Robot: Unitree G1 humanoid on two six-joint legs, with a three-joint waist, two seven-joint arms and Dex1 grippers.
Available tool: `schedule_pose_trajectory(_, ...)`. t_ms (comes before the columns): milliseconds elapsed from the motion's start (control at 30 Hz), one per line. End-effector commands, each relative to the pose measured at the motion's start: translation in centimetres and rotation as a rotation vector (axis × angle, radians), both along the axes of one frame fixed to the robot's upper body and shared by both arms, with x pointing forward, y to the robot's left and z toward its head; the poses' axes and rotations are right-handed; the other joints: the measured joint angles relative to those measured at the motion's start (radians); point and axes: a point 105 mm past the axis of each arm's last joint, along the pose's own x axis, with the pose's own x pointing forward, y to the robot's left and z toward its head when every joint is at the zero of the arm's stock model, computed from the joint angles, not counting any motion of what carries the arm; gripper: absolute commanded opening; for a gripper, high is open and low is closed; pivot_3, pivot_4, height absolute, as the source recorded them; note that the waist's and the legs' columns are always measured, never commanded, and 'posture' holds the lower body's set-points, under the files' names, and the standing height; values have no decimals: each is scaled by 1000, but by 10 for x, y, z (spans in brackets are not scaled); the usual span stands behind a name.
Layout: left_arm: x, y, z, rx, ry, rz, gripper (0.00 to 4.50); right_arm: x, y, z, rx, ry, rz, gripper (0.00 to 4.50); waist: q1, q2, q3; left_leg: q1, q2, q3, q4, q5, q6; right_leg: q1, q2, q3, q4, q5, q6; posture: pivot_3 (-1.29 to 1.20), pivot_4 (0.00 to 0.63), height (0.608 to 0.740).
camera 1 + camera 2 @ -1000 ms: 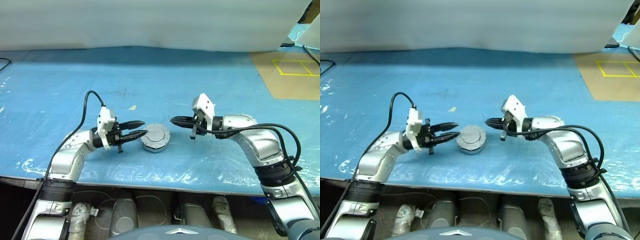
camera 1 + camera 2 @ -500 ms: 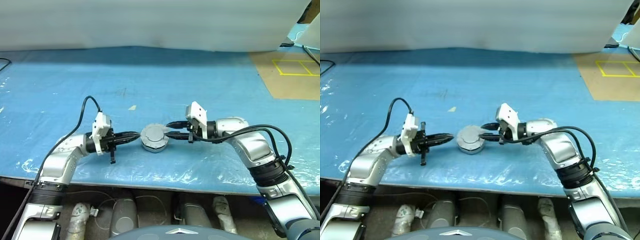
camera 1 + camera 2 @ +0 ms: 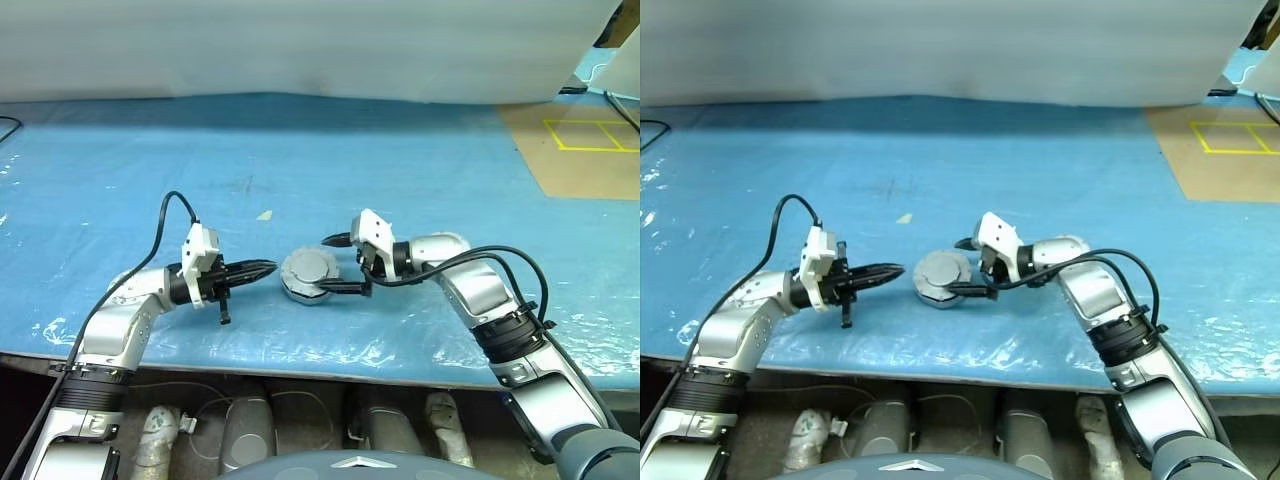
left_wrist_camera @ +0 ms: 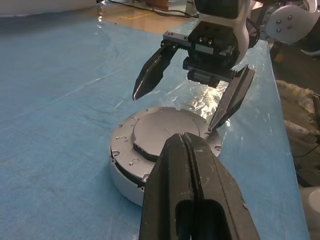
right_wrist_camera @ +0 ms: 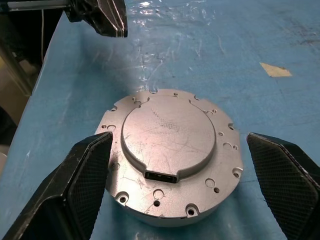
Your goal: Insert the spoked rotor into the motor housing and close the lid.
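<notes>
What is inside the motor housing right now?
Cannot be seen: a flat grey lid covers the top of the motor housing, hiding whatever lies beneath it.

Motor housing (image 5: 170,152): bare grey metal, matt, lid closed on top; fine scratches across the raised round centre, small drilled holes around the flange. Table cover (image 3: 400,160): blue plastic sheet, glossy, wrinkled and glinting along the near edge. Far right, a patch of brown cardboard (image 3: 585,150), matt, with yellow tape lines. Right gripper (image 3: 339,263): black fingers (image 5: 82,185) with finely textured matt pads. Left gripper (image 3: 262,268): black plastic fingers, smooth, slightly scuffed. Arm shells look like brushed silver metal; wrist camera mounts white plastic.
</notes>
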Motion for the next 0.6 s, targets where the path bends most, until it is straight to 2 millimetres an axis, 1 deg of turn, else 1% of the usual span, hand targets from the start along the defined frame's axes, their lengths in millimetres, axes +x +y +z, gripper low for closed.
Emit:
schedule_pose_trajectory(33, -1, 2, 12, -41, -42, 9, 0, 5, 6, 7, -6, -66, 22, 4485, 0, 0, 0, 0, 0, 0, 0, 0, 0, 0, 0, 0, 0, 0, 0, 0, 150, 740)
schedule_pose_trajectory(167, -5, 6, 1, -1, -42, 5, 0, 9, 9, -7, -36, -74, 20, 4485, -3, 0, 0, 0, 0, 0, 0, 0, 0, 0, 0, 0, 0, 0, 0, 0, 150, 740)
schedule_pose_trajectory(267, -4, 7, 1, -2, -47, 21, 0, 7, 12, -16, -57, -85, 39, 4485, -3, 0, 0, 0, 0, 0, 0, 0, 0, 0, 0, 0, 0, 0, 0, 0, 150, 740)
schedule_pose_trajectory(400, 0, 9, 3, -6, -58, 40, 0, 7, 14, -21, -67, -103, 46, 4485, -3, 0, 0, 1, 0, 0, 1, 0, 0, 1, 0, 0, 1, 0, 0, 0, 150, 740)
schedule_pose_trajectory(500, 0, 9, 3, -6, -59, 39, 0, 9, 17, -18, -46, -124, 36, 3901, -6, -1, 0, 2, 0, 0, 1, 0, 0, 2, 0, 0, 1, 0, 0, 0, 150, 740)
schedule_pose_trajectory(600, -1, 10, 1, -3, -54, 41, 0, 9, 18, -16, -37, -124, 40, 2971, -13, -1, 0, 2, 0, 0, 1, 0, 0, 2, 0, 0, 1, 0, 0, 0, 150, 740)
